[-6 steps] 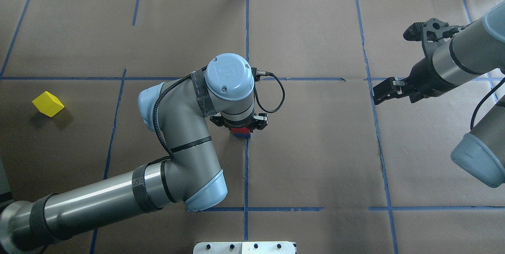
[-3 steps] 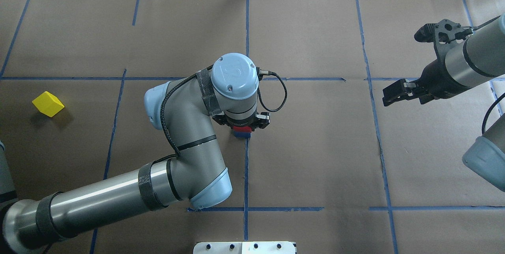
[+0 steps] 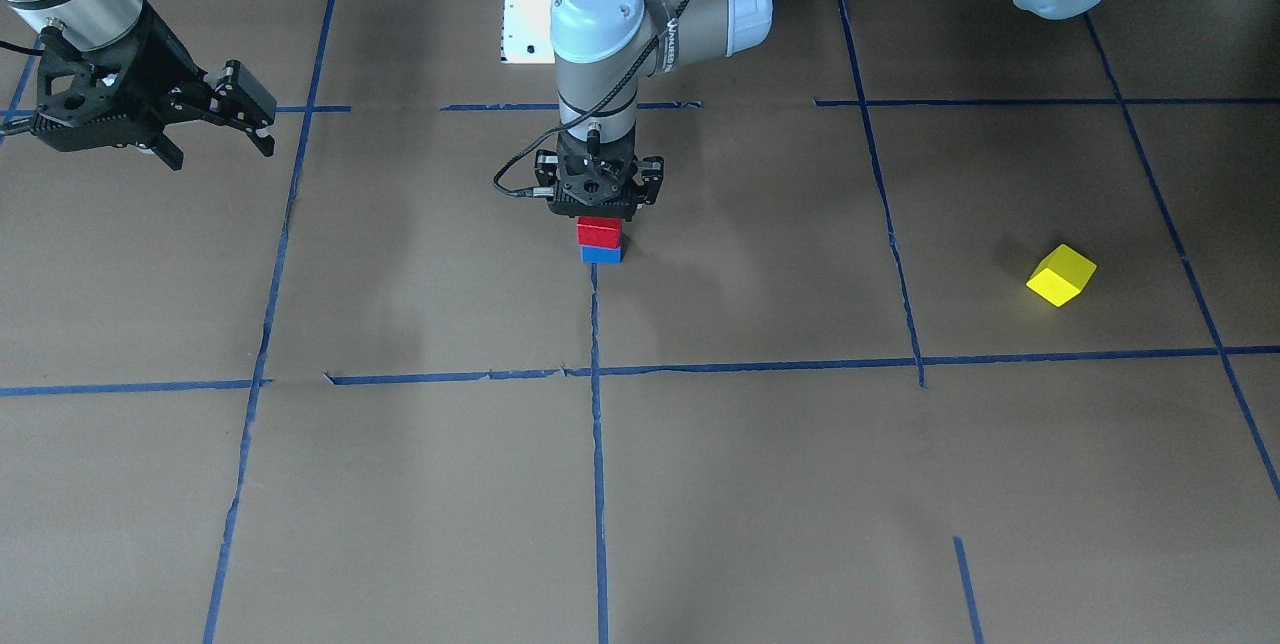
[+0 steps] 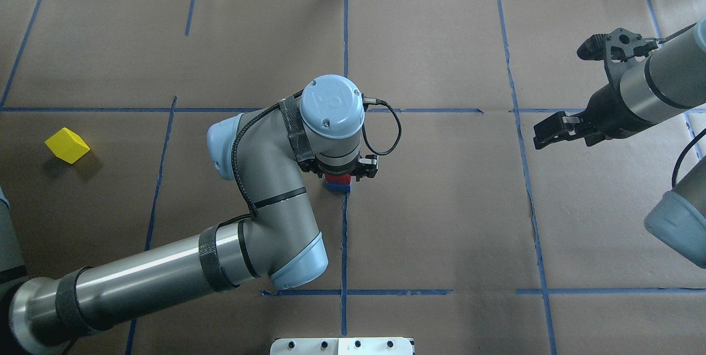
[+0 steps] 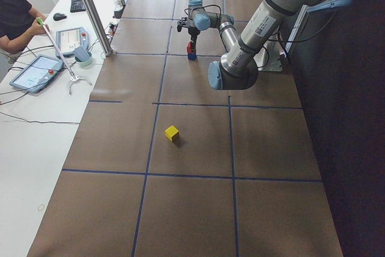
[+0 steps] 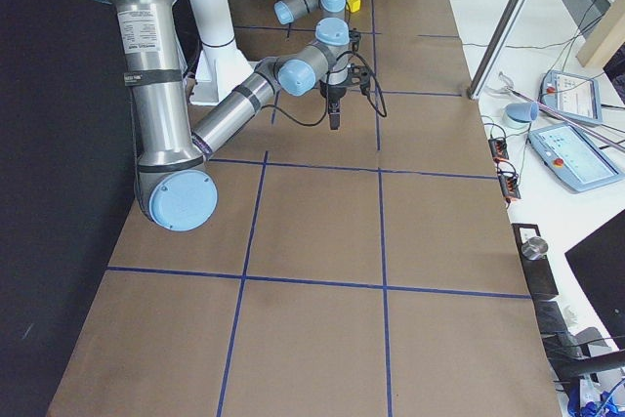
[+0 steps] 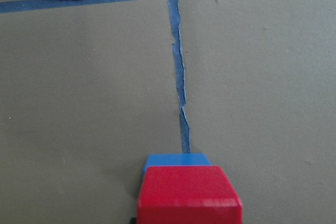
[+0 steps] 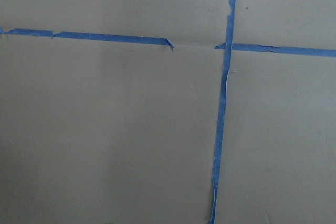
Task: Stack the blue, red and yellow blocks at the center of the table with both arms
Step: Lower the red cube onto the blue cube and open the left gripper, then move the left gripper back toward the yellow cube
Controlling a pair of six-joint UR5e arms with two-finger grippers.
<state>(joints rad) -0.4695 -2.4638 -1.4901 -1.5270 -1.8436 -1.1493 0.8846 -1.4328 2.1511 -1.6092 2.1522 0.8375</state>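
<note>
Stacking work at mid-surface: the left pincer (image 3: pixel 599 212) points straight down onto the red block (image 3: pixel 599 230), which sits squarely on the blue block (image 3: pixel 601 254). The pair stands partway along a blue tape line (image 3: pixel 596 324), near the middle of the brown-papered surface (image 3: pixel 800 484). The jaws seem to be at the red block's upper sides. The fingertips themselves are hidden under the wrist in both fixed views and fall outside the wrist camera's frame, so whether they are gripping or letting go cannot be told for certain.

The right pincer (image 3: pixel 250 109) hangs in the air well off to the robot's right, pointing nearly straight down, with nothing in it. Its jaws are wide open, and its wrist camera shows only paper and tape.

The yellow block (image 3: pixel 1061 275) lies alone on the surface, well apart from the stack, far out on the robot's left side. It is turned corner-on to the tape grid. With two tiers up and one to go, the next fetch looks like the left arm's job. Its pincer is much the nearer of the two, and the wrist would probably need to turn to meet the yellow block's flat faces. As a cube it offers no long axis to favour. Letting go of the red block cleanly comes first, since a dragged finger could shove the stack.
</note>
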